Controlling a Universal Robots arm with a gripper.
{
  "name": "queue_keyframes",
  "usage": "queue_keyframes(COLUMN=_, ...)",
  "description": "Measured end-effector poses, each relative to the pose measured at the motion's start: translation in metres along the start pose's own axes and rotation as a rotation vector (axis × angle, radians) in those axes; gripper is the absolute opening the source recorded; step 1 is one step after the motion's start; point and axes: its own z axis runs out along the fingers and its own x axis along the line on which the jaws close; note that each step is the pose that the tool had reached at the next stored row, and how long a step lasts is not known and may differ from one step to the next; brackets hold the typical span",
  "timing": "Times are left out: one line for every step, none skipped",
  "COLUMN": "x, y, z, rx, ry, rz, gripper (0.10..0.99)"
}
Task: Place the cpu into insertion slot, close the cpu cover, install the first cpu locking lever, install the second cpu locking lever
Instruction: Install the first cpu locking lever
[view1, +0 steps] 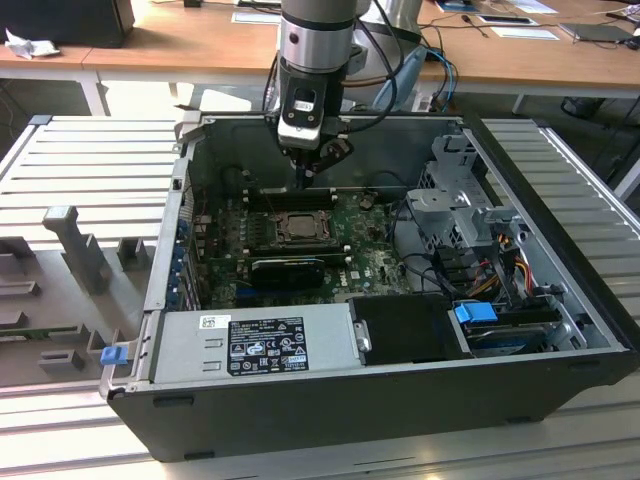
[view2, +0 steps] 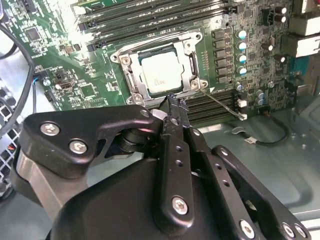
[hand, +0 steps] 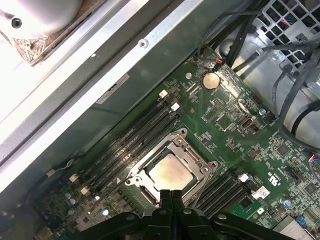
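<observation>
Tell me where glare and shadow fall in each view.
In the second wrist view glare whitens the cpu and a corner of the green board; in the first wrist view the pale surface outside the case is washed out; in the exterior view the case interior is shadowed.

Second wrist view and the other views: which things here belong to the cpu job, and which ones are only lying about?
Belong to the job:
cpu, lying in its socket
cpu cover, lying flat around it
wire locking lever, sticking out beside the cover
hand, shut, at the cover's edge

Just there:
memory slots
coin battery
power supply
cables
</observation>
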Motion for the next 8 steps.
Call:
queue_keyframes(x=0.0000, y=0.0000, z=0.0000, rx=0.000, ry=0.0001, rz=-0.010, gripper=0.106)
queue_keyframes(x=0.0000, y=0.0000, z=0.0000, rx=0.001, ry=0.0002, rz=-0.019, gripper=0.106)
queue_keyframes(x=0.0000, y=0.0000, z=0.0000, rx=0.001, ry=0.0003, rz=-0.029, gripper=0.106)
queue_keyframes(x=0.0000, y=0.0000, z=0.0000, rx=0.002, ry=0.0005, rz=-0.046, gripper=0.106)
queue_keyframes(x=0.0000, y=0.0000, z=0.0000, rx=0.002, ry=0.0006, rz=-0.056, gripper=0.106)
queue_keyframes(x=0.0000, y=0.0000, z=0.0000, rx=0.002, ry=0.0007, rz=-0.065, gripper=0.106)
queue_keyframes(x=0.0000, y=0.0000, z=0.0000, rx=0.003, ry=0.0008, rz=-0.075, gripper=0.106)
queue_keyframes(x=-0.0001, y=-0.0001, z=0.0000, rx=0.003, ry=0.0009, rz=-0.079, gripper=0.106)
